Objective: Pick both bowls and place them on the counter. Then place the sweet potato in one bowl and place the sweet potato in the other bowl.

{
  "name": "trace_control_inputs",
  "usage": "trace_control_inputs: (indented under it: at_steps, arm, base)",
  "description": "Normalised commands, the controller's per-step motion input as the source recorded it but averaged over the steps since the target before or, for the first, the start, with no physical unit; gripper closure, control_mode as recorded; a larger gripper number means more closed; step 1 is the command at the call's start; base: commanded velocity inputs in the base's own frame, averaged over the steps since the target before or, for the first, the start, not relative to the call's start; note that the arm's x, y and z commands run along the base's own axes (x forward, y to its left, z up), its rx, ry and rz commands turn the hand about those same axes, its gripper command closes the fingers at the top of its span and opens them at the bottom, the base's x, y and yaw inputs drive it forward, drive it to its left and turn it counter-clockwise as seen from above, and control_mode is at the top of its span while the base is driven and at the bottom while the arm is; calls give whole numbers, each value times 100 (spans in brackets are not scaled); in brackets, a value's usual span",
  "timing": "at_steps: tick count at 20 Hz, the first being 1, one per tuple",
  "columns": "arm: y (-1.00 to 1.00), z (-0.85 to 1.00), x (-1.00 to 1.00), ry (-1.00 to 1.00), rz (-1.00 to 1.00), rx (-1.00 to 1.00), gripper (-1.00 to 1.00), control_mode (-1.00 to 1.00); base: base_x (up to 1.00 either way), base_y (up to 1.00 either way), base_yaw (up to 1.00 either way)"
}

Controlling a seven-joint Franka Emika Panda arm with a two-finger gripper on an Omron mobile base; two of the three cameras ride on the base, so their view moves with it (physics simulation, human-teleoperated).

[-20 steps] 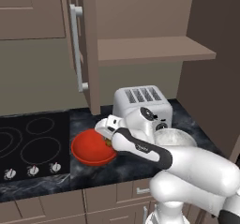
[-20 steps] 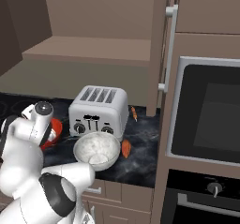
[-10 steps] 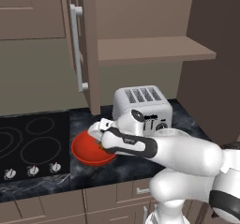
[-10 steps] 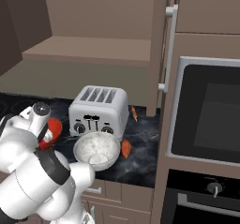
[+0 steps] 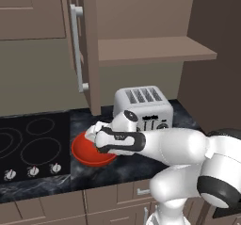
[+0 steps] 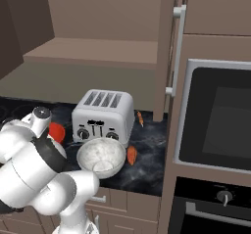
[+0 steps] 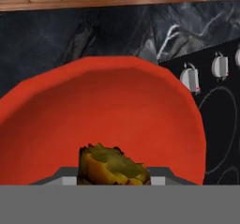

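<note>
The glossy red bowl (image 5: 92, 153) sits on the black veined counter (image 5: 127, 170) beside the cooktop. My gripper (image 5: 92, 138) hangs just above its inside. In the hand view the gripper (image 7: 114, 175) is shut on a lumpy brown-and-yellow sweet potato (image 7: 110, 164), with the red bowl (image 7: 108, 110) right below it. The grey-white marbled bowl (image 6: 101, 157) stands upright in front of the toaster, near the counter's front edge. An orange sweet potato (image 6: 132, 155) lies on the counter right next to it. From the right base view my arm hides most of the red bowl (image 6: 57, 131).
A silver toaster (image 5: 143, 107) stands right of the red bowl, behind my arm. The black cooktop (image 5: 28, 146) with its knobs (image 7: 190, 78) borders the bowl on the left. A small orange vegetable (image 6: 140, 118) lies to the right of the toaster. An open cabinet door (image 5: 84, 45) hangs above; an oven (image 6: 215, 120) is at the right.
My arm has moved slightly left, bringing the gripper with the sweet potato from the red bowl's rim to further in over the bowl. Neither bowl has moved.
</note>
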Motion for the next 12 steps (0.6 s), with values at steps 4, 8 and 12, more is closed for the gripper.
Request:
trace_control_inputs:
  at_steps: [4, 8, 12]
  arm:
    - [10, 0, 6, 8, 4, -9, 100, -100]
    - [11, -2, 7, 7, 4, -8, 100, -100]
    - [12, -10, 11, 4, 5, -7, 100, -100]
  base:
    - [0, 0, 0]
    - [0, 0, 0]
    - [0, 0, 0]
